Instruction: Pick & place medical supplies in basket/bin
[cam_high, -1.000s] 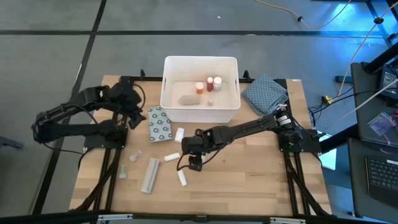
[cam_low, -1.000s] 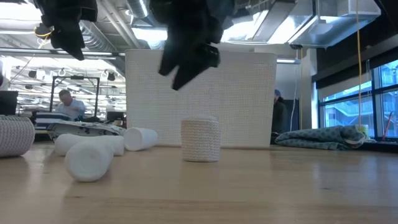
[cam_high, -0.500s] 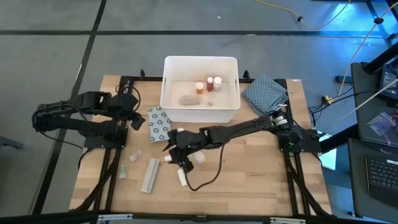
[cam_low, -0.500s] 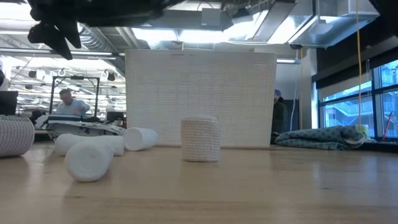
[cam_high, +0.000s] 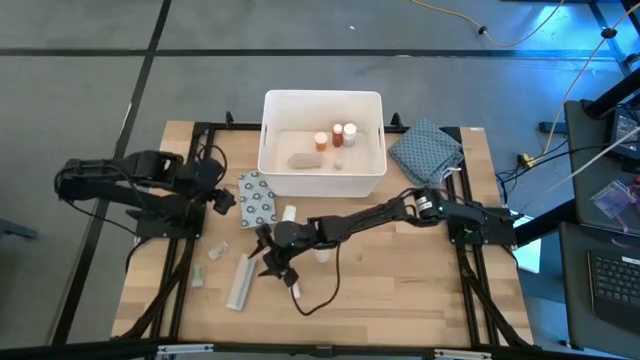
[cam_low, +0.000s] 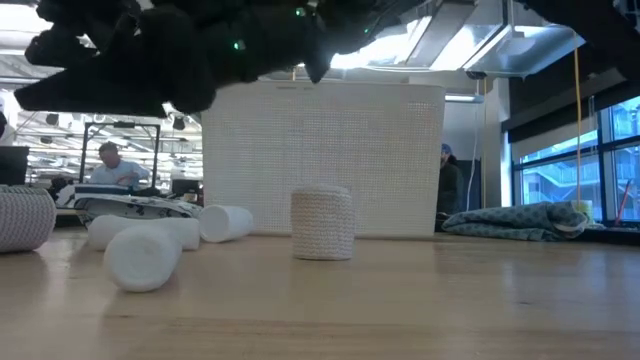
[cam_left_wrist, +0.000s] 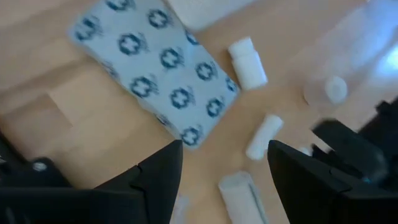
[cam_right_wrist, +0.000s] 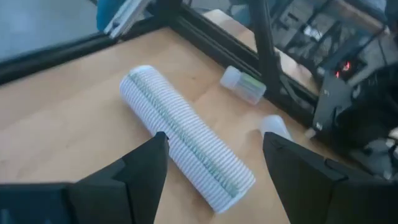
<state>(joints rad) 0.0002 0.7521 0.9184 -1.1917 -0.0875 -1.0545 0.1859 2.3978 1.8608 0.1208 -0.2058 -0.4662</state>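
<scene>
The white tub (cam_high: 322, 178) stands at the table's far middle, holding three white-capped bottles (cam_high: 338, 134) and a beige roll (cam_high: 303, 160). The grey dotted packet (cam_high: 257, 198) lies flat in front of its left corner. My right gripper (cam_high: 268, 256) is open, stretched toward the table's left, hovering over the long pale ribbed tube (cam_right_wrist: 186, 148), which lies on its side. My right gripper (cam_right_wrist: 214, 144) touches nothing. My left gripper (cam_high: 222, 200) is open above the packet's (cam_left_wrist: 155, 68) left edge. A white roll (cam_low: 323, 222) stands upright near the table's middle.
White rolls (cam_high: 288, 213) (cam_high: 293, 287) lie loose on the wood, and a small vial (cam_right_wrist: 244, 85) and a clear cup (cam_high: 218, 250) lie near the table's left side. The blue-grey patterned cloth (cam_high: 426, 150) lies right of the tub. A black cable loops under the right arm (cam_high: 320, 295).
My right gripper has swung toward the table's left and slightly nearer, from beside the upright roll to over the long tube, uncovering that roll. My left gripper has drifted a little toward the near edge. No supply has moved.
</scene>
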